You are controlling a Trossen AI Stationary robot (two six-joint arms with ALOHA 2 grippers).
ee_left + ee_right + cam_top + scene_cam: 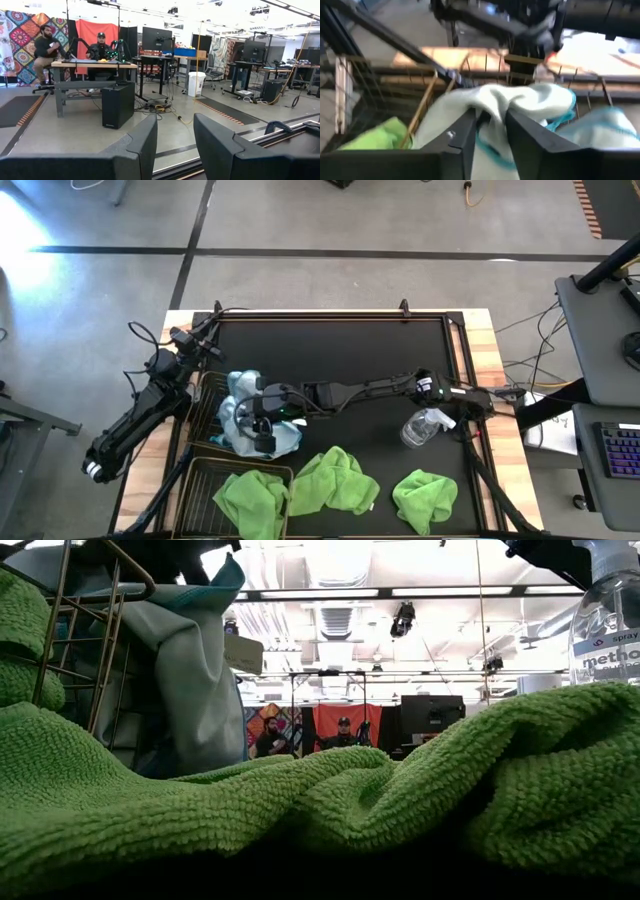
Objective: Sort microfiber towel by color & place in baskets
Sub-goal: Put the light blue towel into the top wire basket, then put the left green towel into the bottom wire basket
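My right gripper (260,432) reaches across the table to the far wire basket (205,405) and is shut on a pale blue-white towel (240,395). The towel shows bunched in the right wrist view (520,102) and hanging in the low view (195,680). The near basket (200,480) holds a lime green towel (250,500), which also shows in the right wrist view (380,135). Two more green towels (335,480) (425,498) lie on the black mat near the front edge. My left gripper (175,137) is open and empty at the table's far left (205,330). My right gripper pinches a bunched fold of the pale towel (492,107) between its two fingers (465,135), coming from above and from the table's right. The towel hangs slack below the fingers over the far basket; whether its lower end rests in the basket, I cannot tell.
A clear spray bottle (428,425) stands on the mat under my right arm and shows at the right in the low view (605,615). A green towel (320,820) fills the low view's foreground. People sit at a desk (75,50) in the room beyond.
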